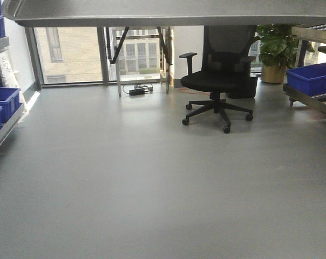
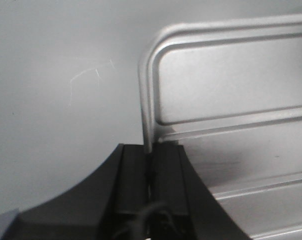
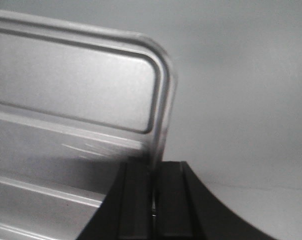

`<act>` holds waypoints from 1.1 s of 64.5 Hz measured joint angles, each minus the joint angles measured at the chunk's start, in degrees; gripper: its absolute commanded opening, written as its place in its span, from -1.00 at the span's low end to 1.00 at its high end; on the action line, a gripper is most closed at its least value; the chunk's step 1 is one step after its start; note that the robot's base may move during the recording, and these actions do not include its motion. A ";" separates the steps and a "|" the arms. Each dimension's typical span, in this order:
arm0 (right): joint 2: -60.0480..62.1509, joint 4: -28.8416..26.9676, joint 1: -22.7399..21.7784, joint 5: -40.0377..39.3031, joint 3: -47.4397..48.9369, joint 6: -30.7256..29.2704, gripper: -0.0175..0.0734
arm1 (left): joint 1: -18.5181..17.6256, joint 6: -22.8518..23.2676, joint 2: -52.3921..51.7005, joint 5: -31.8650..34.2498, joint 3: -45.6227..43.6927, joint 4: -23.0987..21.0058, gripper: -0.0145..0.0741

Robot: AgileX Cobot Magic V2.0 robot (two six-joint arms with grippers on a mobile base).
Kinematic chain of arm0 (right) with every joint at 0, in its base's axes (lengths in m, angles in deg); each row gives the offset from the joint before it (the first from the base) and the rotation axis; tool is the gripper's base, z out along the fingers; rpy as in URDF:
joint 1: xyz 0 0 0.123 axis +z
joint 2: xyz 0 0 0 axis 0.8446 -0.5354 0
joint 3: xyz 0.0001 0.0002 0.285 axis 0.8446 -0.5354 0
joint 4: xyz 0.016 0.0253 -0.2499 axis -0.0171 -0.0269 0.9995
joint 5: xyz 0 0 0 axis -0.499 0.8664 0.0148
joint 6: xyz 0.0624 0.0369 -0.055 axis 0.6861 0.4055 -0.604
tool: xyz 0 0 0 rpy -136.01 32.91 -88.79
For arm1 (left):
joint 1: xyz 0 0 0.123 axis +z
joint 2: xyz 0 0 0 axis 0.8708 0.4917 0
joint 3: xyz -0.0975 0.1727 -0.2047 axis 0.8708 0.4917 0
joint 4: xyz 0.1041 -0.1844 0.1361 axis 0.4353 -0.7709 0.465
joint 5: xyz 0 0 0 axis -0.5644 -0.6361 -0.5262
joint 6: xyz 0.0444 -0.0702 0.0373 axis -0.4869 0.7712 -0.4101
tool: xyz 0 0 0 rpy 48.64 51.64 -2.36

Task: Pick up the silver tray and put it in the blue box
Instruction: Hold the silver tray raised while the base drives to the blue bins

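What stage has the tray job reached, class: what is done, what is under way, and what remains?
Done: the left end effector and right end effector are each shut on the tray rim, at opposite ends. In hand: the two-armed hold; whether the tray is lifted cannot be told. Left: the placing; blue boxes show only in the front view, on racks at the sides.

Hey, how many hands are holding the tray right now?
2. The left hand pinches the rim of the tray just below a rounded corner. The right hand pinches the rim just below another rounded corner.
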 measured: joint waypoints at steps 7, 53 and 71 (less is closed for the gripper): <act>0.00 0.00 0.00 0.00 0.00 0.00 -0.49 | 0.00 0.00 0.00 0.00 0.00 0.00 -0.89; 0.00 0.00 0.00 0.00 0.00 -0.12 -0.49 | 0.00 0.00 0.00 0.00 0.00 0.00 -0.89; 0.00 0.10 0.00 -0.10 0.00 -0.12 -0.49 | 0.00 0.00 0.00 0.00 0.00 0.00 -0.89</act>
